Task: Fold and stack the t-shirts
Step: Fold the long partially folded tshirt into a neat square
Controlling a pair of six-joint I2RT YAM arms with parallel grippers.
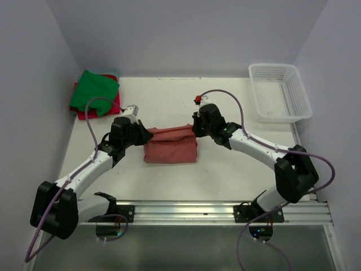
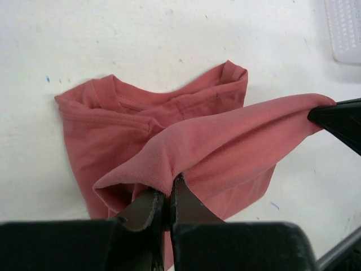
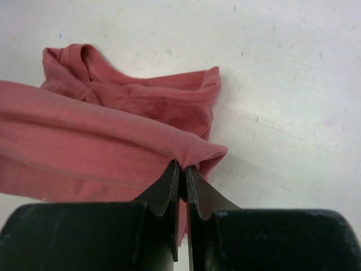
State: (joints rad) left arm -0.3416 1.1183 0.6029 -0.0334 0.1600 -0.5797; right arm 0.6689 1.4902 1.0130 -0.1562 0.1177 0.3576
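Observation:
The faded brick-red t-shirt [image 1: 170,148] lies partly folded at the table's middle. My left gripper [image 1: 148,134] is shut on its far left corner, and my right gripper [image 1: 194,127] is shut on its far right corner. Both hold that edge stretched and lifted above the rest of the cloth. The left wrist view shows the shirt [image 2: 214,147] pinched in my left gripper [image 2: 169,195]. The right wrist view shows the shirt [image 3: 101,141] pinched in my right gripper [image 3: 183,169]. The green t-shirt [image 1: 95,92] lies folded on the red-pink t-shirt [image 1: 84,113] at the far left corner.
A white mesh basket [image 1: 279,92] stands at the far right corner; its edge also shows in the left wrist view [image 2: 344,28]. White walls close the table on the left, back and right. A metal rail [image 1: 214,212] runs along the near edge.

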